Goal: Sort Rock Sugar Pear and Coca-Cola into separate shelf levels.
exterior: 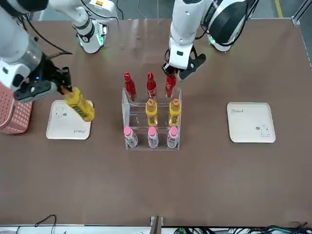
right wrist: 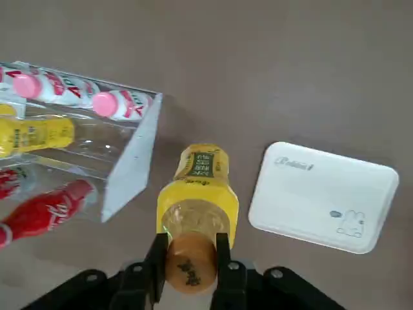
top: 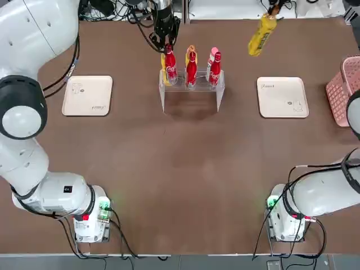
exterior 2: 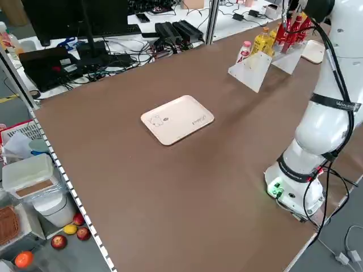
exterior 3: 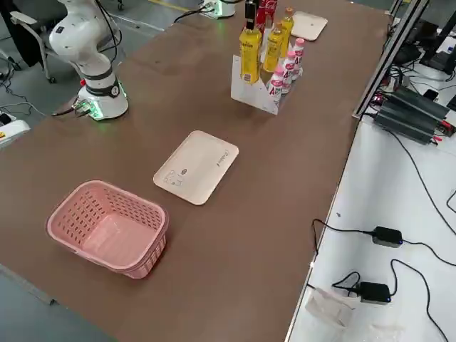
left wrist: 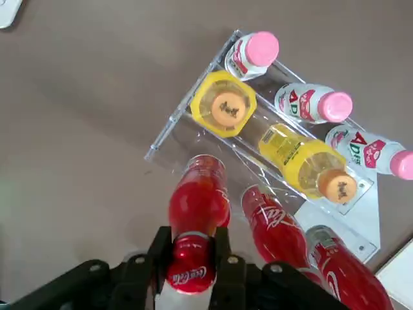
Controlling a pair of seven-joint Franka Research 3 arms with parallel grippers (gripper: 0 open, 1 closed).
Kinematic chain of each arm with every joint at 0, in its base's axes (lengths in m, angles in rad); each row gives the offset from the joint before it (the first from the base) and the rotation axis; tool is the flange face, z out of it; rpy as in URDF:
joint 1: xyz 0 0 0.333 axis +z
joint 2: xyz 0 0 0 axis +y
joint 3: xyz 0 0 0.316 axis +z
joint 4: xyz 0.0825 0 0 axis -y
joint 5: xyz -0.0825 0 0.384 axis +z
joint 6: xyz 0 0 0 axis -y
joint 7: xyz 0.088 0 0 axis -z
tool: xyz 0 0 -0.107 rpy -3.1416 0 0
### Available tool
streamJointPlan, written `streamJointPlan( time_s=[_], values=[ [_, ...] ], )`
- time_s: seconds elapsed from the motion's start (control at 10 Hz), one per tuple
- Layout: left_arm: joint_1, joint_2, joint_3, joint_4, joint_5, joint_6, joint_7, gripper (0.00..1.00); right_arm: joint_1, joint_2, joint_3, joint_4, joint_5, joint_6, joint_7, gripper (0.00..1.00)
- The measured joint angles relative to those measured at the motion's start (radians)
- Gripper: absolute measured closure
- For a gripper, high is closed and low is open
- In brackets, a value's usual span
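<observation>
A clear rack stands at the middle far side of the table. Its top shelf level holds three Coca-Cola bottles. My left gripper is shut on the red cap of the end Coca-Cola, which stands upright on that level. Two Rock Sugar Pear bottles stand on the middle level, with a free slot beside them. My right gripper is shut on the orange cap of a third Rock Sugar Pear, held nearly upright in the air between the rack and the beige tray, apart from the rack.
Three pink-capped white bottles fill the rack's bottom level. A second beige tray lies on my left side. A pink basket stands at the table's right edge. Cables and equipment lie beyond the far edge.
</observation>
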State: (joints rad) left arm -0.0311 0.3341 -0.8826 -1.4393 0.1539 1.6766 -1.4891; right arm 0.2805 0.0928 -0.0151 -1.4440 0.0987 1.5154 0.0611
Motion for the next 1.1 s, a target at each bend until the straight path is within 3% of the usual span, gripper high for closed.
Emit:
streamJointPlan(
  time_s=[0.3,0.7,1.1],
  values=[
    [0.004,0.015,0.017,0.002,0.019,0.010,-0.001,0.68,0.081,0.051,0.041,0.058,0.017,0.001,0.159,0.66],
    [0.002,0.031,0.021,0.003,0.023,0.024,-0.001,0.68,0.138,0.126,0.074,0.143,0.021,0.007,0.218,0.66],
    [-0.024,0.048,0.020,0.003,0.062,0.025,-0.016,0.68,0.156,0.189,0.085,0.163,0.042,0.019,0.262,0.66]
  ],
)
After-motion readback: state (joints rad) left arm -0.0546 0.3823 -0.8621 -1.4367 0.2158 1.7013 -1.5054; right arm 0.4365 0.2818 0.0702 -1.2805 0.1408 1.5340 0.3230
